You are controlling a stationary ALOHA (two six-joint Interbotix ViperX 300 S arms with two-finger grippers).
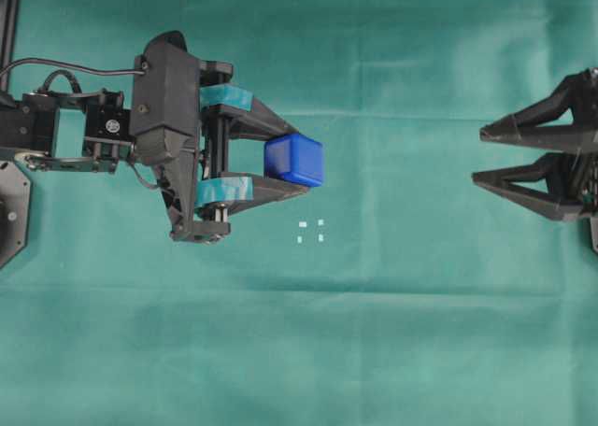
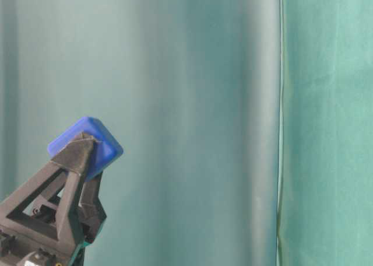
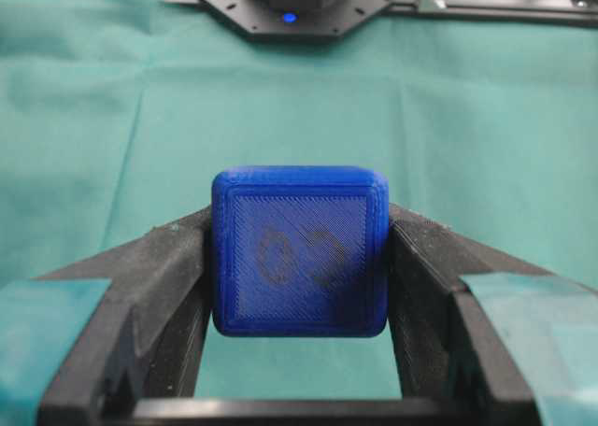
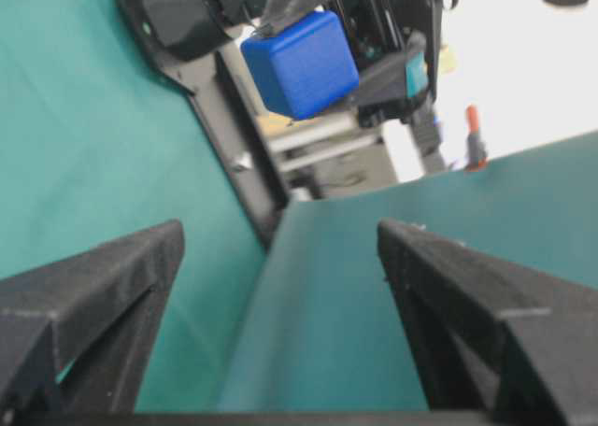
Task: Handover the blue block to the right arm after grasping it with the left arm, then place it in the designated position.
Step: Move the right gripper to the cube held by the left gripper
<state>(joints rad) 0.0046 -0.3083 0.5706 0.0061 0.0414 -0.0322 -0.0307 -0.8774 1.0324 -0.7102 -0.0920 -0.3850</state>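
Even, soft light throughout; right wrist view tilted, its background blurred.

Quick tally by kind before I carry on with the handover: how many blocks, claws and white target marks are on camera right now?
Blue block, held between the taped fingers of the left claw: 1
Claws, that left one plus the right claw, open and holding nothing: 2
White marks on the green cloth, forming one small square: 4
Total: 7

We are seeing the blue block (image 3: 299, 251) sitting tight between two black fingers (image 3: 154, 286) — green cloth (image 3: 112, 118) is lying under it all.
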